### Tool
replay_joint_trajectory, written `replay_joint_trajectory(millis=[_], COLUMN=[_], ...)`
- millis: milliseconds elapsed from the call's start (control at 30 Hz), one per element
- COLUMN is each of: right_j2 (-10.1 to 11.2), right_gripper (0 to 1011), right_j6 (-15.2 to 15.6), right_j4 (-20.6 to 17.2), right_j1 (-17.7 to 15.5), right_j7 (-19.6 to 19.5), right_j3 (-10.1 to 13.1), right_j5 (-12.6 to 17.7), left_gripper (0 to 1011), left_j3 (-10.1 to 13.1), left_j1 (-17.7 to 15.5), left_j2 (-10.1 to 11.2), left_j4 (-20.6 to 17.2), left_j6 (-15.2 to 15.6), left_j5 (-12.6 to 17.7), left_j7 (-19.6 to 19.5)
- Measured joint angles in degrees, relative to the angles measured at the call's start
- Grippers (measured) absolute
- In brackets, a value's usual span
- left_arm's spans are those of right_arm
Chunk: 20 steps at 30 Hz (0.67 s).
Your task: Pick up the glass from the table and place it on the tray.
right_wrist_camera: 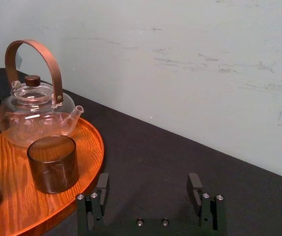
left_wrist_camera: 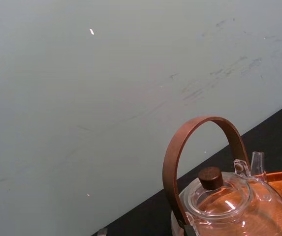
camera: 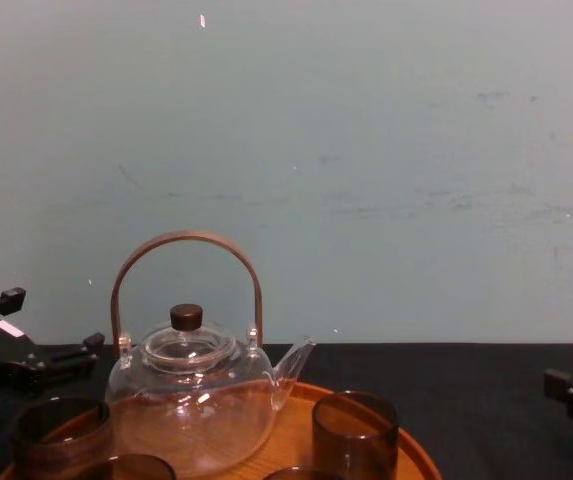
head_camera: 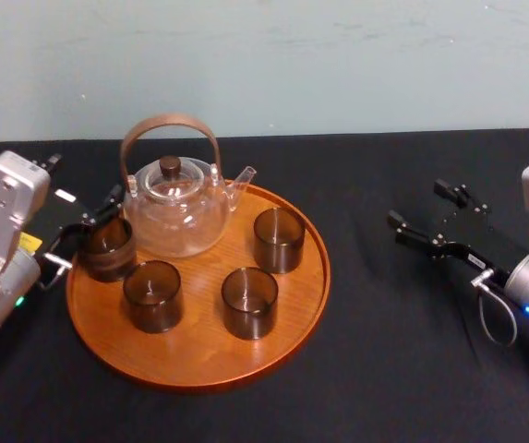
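Note:
The glass (head_camera: 107,247), a short smoky-brown tumbler, stands upright at the left edge of the round wooden tray (head_camera: 199,343), and shows again low in the chest view (camera: 61,432). My left gripper (head_camera: 84,235) is open right beside it, on the glass's left, one finger (head_camera: 105,205) at its far side and the other off the tray's rim. In the chest view the left gripper (camera: 44,322) sits just above and behind the glass. Over the black table to the right of the tray, my right gripper (head_camera: 419,203) hangs open and holds nothing; it is seen too in its wrist view (right_wrist_camera: 148,184).
A glass teapot (head_camera: 176,208) with a brown hoop handle stands at the tray's back, close to the left gripper. Three more brown glasses (head_camera: 153,295) (head_camera: 249,302) (head_camera: 279,239) stand on the tray. Bare black cloth (head_camera: 384,351) lies to the right, and a pale wall rises behind.

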Motion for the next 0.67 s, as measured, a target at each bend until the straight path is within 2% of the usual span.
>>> replay_joint_trajectory(millis=[667], right_j2=[0.03], right_gripper=[1002], right_j6=[0.01], right_j4=[-0.15], right_j1=[0.09], right_j7=[0.1], right_j3=[-0.04], right_j5=[0.08], left_gripper=[1001], left_j3=[0.0], left_j1=[0.0], left_j2=[0.0], left_j4=[0.0], left_j6=[0.0], left_j5=[0.0], left_j7=[0.0])
